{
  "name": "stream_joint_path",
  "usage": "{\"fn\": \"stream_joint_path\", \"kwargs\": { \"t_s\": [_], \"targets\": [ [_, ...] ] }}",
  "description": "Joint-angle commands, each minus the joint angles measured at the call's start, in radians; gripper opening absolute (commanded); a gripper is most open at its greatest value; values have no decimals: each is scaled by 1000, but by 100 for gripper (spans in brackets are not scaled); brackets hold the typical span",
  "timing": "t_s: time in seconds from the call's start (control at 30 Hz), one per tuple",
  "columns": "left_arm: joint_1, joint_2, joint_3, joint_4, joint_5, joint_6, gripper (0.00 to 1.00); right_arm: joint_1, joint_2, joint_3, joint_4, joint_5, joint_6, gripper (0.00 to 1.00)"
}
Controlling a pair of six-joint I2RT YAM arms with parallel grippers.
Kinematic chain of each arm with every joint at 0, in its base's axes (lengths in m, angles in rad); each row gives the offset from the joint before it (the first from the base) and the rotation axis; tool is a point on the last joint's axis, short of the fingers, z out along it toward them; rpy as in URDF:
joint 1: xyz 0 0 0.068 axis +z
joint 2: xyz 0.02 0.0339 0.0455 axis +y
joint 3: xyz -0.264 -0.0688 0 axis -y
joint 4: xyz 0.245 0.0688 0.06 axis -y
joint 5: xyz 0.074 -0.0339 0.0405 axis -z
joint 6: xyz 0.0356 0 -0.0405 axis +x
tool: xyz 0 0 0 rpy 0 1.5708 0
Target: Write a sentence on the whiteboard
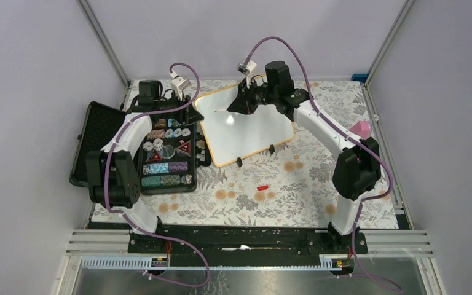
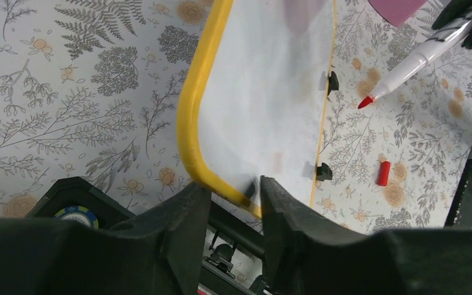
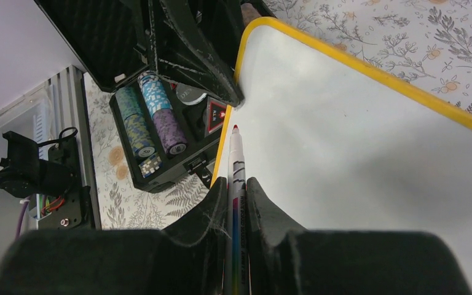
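Whiteboard, tilted with its far side off the mat, long axis roughly left-right, lies under my right gripper, clenched on marker, tip poised by its left edge; my left gripper straddles that edge's frame, pinching or not I cannot tell

red triangle plaque in the case, small white print, looks like ALL IN, barrel print on my marker too blurred to read

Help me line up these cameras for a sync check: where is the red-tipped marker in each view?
Top external: marker near the whiteboard's far-left corner.
Left wrist: upper right, red tip pointing down-left.
Right wrist: bottom centre, in the right pincer.
Shared landmark: the whiteboard's yellow frame.
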Motion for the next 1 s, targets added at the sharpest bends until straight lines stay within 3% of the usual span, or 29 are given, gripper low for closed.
{"fn": "stream_joint_path", "kwargs": {
  "t_s": [0.0, 0.1, 0.3, 0.47, 0.83, 0.97],
  "targets": [
    [52, -54, -23, 92, 17, -18, 47, 8, 18, 82, -32, -49, -18, 0],
    [113, -101, -39, 122, 85, -61, 59, 8, -7, 72, -67, -90, -17, 0],
    [125, -126, -57, 58, 128, -47, 61, 8, -18, 72, -56, -72, 26, 0],
    [125, -110, -94, 190, 142, -141, 61, 11, 15, 83, 10, -43, 77, 0],
    [117, -5, -42, 229, 236, -196, 59, 11, 53, 79, 81, -3, 67, 0],
    [104, 1, -83, 381, 249, -304, 53, 11, 43, 77, 92, 15, 48, 0]
  ]
}}
